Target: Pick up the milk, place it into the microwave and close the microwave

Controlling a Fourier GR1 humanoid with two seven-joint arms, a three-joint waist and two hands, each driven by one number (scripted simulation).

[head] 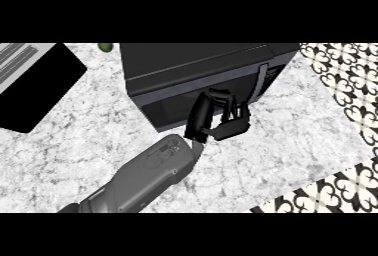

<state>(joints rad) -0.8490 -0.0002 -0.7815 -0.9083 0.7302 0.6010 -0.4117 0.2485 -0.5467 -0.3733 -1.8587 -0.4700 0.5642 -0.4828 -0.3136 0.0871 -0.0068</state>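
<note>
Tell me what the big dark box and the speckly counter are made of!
The big dark grey box-shaped microwave looks like painted metal or hard plastic: smooth, flat panels with a dull sheen and straight edges. The pale grey speckled counter looks like polished stone, perhaps granite or marble, judging by its mottled grey-white veining. Neither can be told for sure from the look alone.

One microwave [196, 75] stands just beyond the fingers [235, 116] of the one hand [218, 117] in view, with one green object [106, 47] and one black appliance [37, 85] well apart from them on one tabletop [295, 145].
</note>
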